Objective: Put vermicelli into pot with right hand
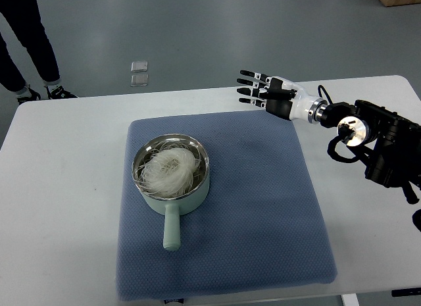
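A pale green pot (pixel 172 187) with a steel rim and a handle pointing toward me sits on the left half of a blue mat (pixel 263 207). A white nest of vermicelli (pixel 168 172) lies inside the pot. My right hand (pixel 256 89) hovers over the far edge of the table, up and right of the pot, well apart from it. Its fingers are spread and hold nothing. The left arm does not show.
The mat lies on a white table (pixel 59 187). A person's legs and shoes (pixel 33 56) stand on the floor beyond the table's far left corner. A small clear packet (pixel 139 73) lies on the floor.
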